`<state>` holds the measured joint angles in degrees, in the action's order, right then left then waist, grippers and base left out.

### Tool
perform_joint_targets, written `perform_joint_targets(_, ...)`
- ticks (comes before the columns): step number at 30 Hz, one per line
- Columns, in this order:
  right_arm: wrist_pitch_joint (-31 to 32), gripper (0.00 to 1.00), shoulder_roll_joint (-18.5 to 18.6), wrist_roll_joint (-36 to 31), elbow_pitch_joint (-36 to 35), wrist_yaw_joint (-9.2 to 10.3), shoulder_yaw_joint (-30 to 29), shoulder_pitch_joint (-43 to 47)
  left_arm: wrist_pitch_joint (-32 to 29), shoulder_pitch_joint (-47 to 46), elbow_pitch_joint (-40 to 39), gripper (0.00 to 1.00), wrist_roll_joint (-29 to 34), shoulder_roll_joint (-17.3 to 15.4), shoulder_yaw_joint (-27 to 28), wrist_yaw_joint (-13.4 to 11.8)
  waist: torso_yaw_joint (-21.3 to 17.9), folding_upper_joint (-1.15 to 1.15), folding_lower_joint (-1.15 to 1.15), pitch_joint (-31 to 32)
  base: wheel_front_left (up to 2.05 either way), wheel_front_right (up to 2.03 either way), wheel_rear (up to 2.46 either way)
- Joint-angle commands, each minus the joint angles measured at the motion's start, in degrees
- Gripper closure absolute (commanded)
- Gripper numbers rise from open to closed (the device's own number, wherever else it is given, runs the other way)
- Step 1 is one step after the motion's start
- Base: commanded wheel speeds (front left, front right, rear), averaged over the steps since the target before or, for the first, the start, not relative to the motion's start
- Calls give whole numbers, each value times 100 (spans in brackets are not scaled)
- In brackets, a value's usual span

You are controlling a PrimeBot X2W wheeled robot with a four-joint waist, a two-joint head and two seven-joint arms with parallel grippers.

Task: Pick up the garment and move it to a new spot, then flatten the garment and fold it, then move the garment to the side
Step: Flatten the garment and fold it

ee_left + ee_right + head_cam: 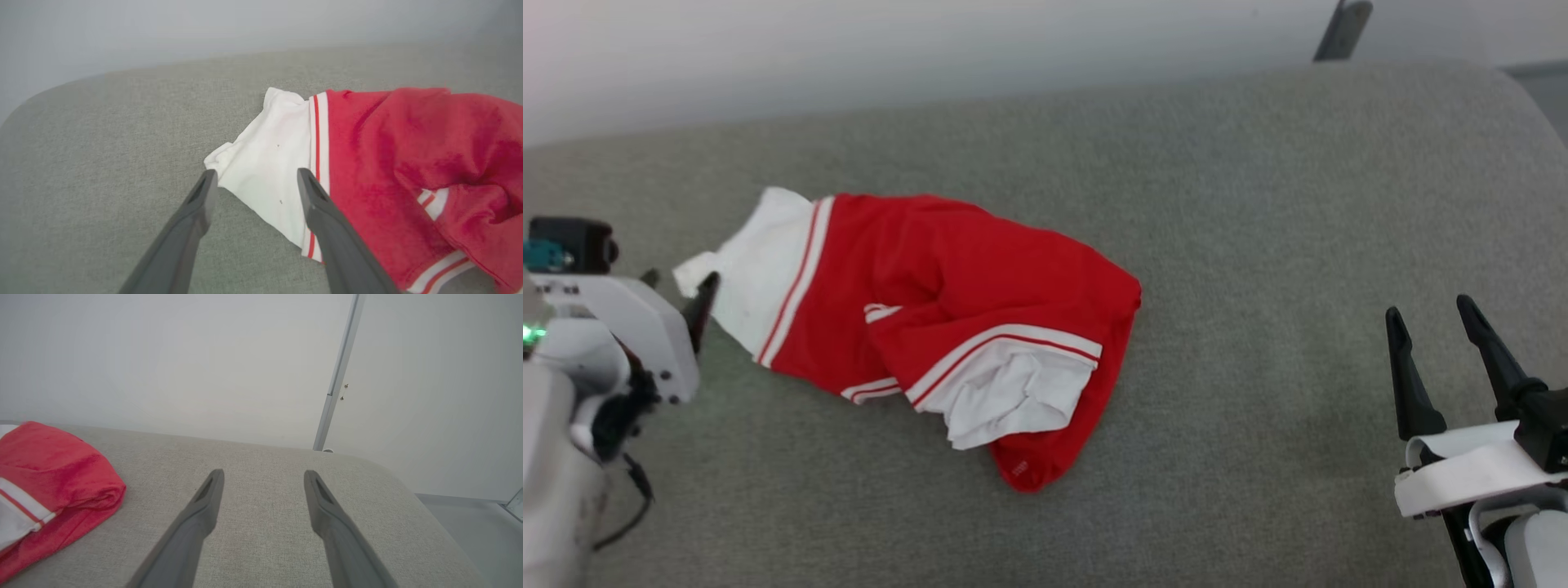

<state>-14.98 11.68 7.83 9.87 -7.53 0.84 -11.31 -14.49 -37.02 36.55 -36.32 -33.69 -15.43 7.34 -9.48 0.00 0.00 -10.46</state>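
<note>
Garment (980, 278) lies crumpled on a grey fabric surface (1258, 245), left of centre in the head view, with neither pincer holding it.

Nearest, at the lower right of the head view, the right gripper (1427, 305) stands with its two dark fingers spread wide and nothing between them, well apart from the cloth. In the right wrist view the same gripper (263, 472) is spread over bare grey fabric (380, 486), and the red bulk of the garment (49, 465) sits at the left edge of the frame.

At the left edge of the head view, one dark finger (701, 309) of the left arm is just beside the end of a white sleeve (760, 261). In the left wrist view the left gripper (256, 173) is equally wide, and its tips frame that white sleeve (269, 163). I cannot tell whether they touch the cloth. It grips nothing.

Further up the head view, the nearest part of the garment is a red fold at lower centre. Above it is a second white sleeve (1005, 388) edged with a red-and-white striped band (1013, 336). The red body mounds up behind that, and the first sleeve reaches toward the upper left.

Beyond the cloth, the grey surface curves away to a pale wall (931, 57). A dark post (1342, 31) rises at the upper right.
</note>
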Motion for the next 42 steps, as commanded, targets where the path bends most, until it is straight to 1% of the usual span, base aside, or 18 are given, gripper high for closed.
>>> perform_joint_targets(1, -31, 0, -11, 32, -13, 8, 19, -81, -81, -170, 156, 0, 0, -72, -35, 13, -246, 0, 0, -388, 0, 0, 0)
perform_joint_targets(9, -31, 0, -19, 69, -72, 8, 46, -257, -325, -971, 1134, 0, 154, -172, -285, 14, -364, 0, 0, -797, 0, 0, 0)
perform_joint_targets(12, -31, 0, -30, 56, -77, 8, 61, -288, -401, -1146, 1504, 0, 333, -211, -430, -68, -369, 0, 0, -887, 0, 0, 0)
perform_joint_targets(16, -31, 0, -31, 56, -81, 8, 68, -328, -455, -1341, 1937, 0, 382, -121, -499, -172, -360, 0, 0, -952, 0, 0, 0)
perform_joint_targets(19, -31, 0, -30, 51, -67, 8, 67, -352, -613, -1421, 2239, 0, 286, 21, -501, -167, -344, 0, 0, -968, 0, 0, 0)
perform_joint_targets(20, -31, 0, -28, 48, -59, 8, 67, -341, -680, -1438, 2318, 4, 291, 69, -537, -150, -336, 0, 0, -967, 0, 0, 0)
perform_joint_targets(21, -31, 0, -27, 42, -50, 8, 66, -339, -749, -1441, 2397, 36, 268, 117, -561, -127, -327, 0, 0, -965, 0, 0, 0)
perform_joint_targets(22, -31, 0, -26, 35, -45, 8, 66, -341, -815, -1443, 2460, 62, 233, 163, -573, -113, -317, 0, 0, -957, 0, 0, 0)
perform_joint_targets(24, -31, 0, -21, 21, -32, 8, 66, -337, -899, -1467, 2547, 100, 194, 219, -606, -70, -298, 0, 0, -937, 0, 0, 0)
perform_joint_targets(32, -31, 0, -25, 10, 38, 8, 40, -297, -899, -1620, 2700, 100, 180, 282, -733, -26, -181, 0, 0, -757, 0, 0, 0)
perform_joint_targets(42, -31, 0, -78, 9, 153, 8, 26, -123, -1038, -1611, 2643, 100, 97, 360, -810, -30, 70, 0, 0, -307, 0, 0, 0)
